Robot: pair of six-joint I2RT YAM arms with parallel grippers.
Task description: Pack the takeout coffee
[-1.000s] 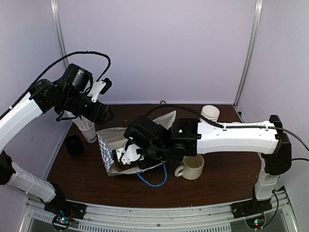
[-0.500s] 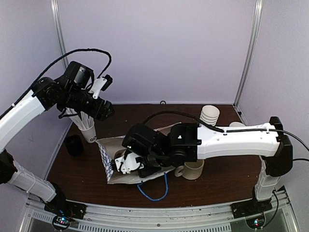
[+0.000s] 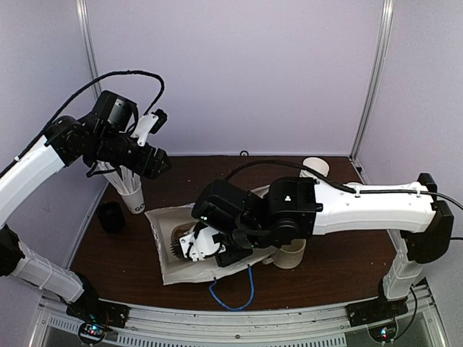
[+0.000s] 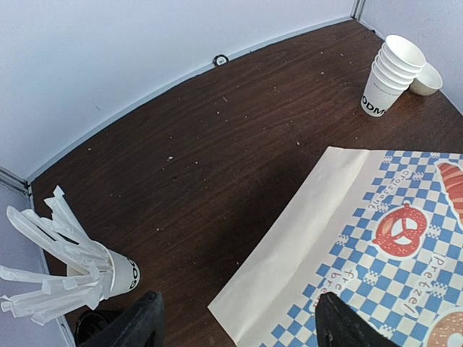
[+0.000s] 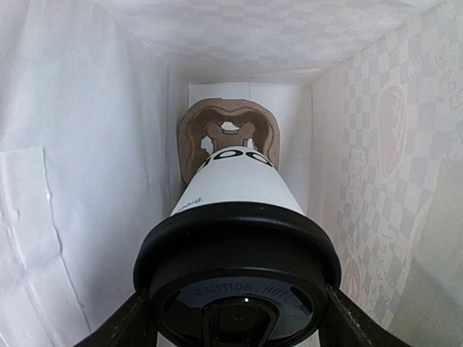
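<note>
One takeout coffee (image 5: 235,188), a white paper cup with black lettering and a black lid (image 5: 239,253), is inside the white paper bag (image 5: 72,144). My right gripper (image 5: 231,318) is shut on it, one finger pressing each side of the lid. A brown cardboard carrier (image 5: 228,130) lies at the bag's bottom beyond the cup. From above, the right gripper (image 3: 197,244) reaches into the bag (image 3: 170,271) lying at mid-table. My left gripper (image 3: 155,163) hangs open and empty high over the table's left side, above the bag's corner (image 4: 304,260).
A paper cup of wrapped sticks (image 3: 130,195) and a dark round object (image 3: 110,217) stand at the left. A stack of lidless cups (image 3: 315,166) is at the back right. A ceramic mug (image 3: 293,253) sits beside the right arm. The bag's blue cord handle hangs near the front.
My right arm has moved the cup toward the table's front, and the bag has shifted with it. The left arm has barely moved.
</note>
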